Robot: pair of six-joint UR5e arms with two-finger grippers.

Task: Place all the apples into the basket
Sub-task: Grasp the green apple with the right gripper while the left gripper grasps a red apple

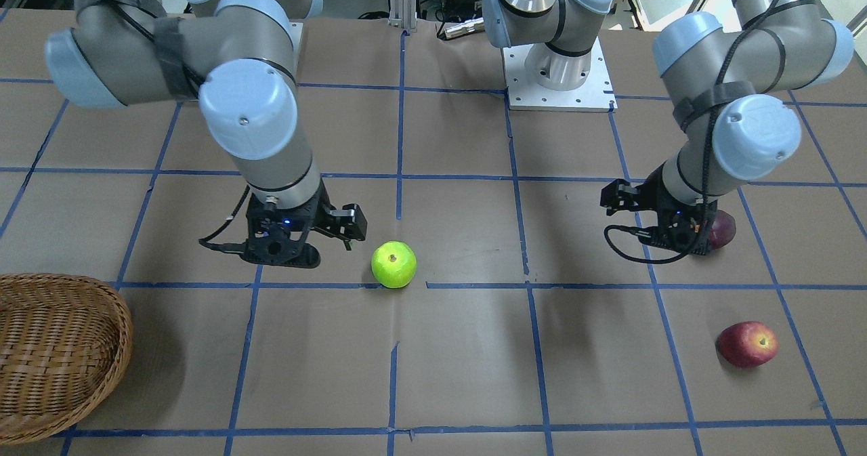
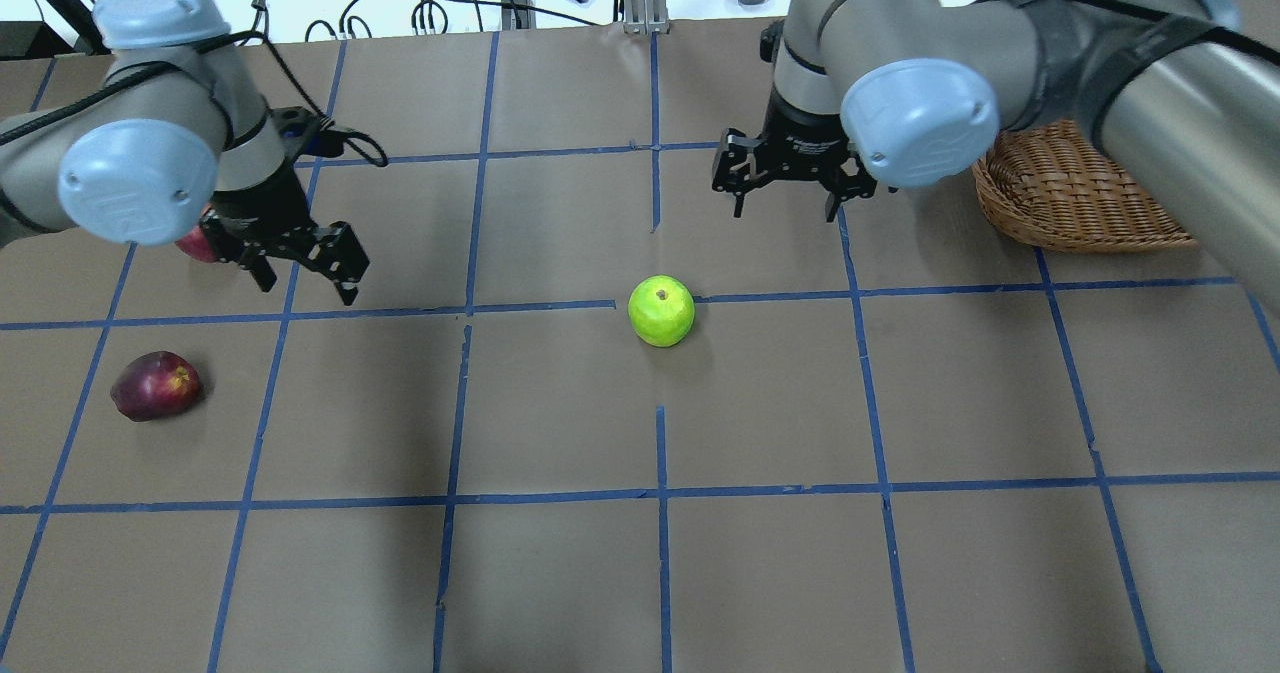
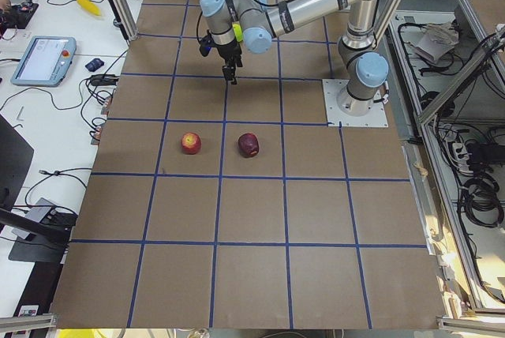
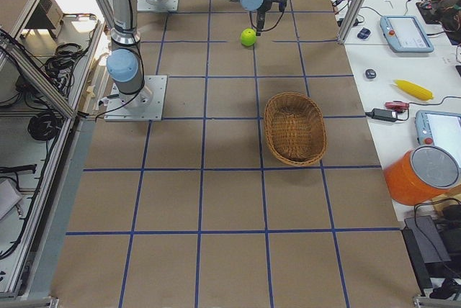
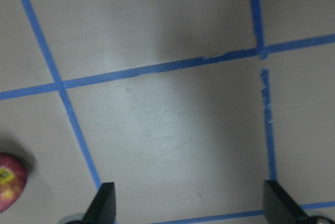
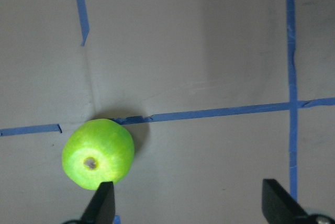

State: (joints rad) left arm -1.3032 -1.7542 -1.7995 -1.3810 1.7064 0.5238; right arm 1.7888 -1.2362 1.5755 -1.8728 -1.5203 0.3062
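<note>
Front view: green apple (image 1: pixel 393 264) mid-frame, dark apple (image 1: pixel 725 228) and red apple (image 1: pixel 747 343) at right, basket (image 1: pixel 124 345) lower left; none is contained. Overhead: left gripper (image 2: pixel 308 283) and right gripper (image 2: pixel 783 205) are held wide, empty. Right wrist: the green apple is seen off-centre, lower left, so it could be nudged and rolled. No writing can be read.

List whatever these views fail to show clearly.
- Red-yellow apple: overhead view, mostly hidden behind the left gripper; left wrist view, cut by the edge.
- Dark red apple: front view, half behind that gripper.
- Basket: front view, cut off by the corner.
</note>
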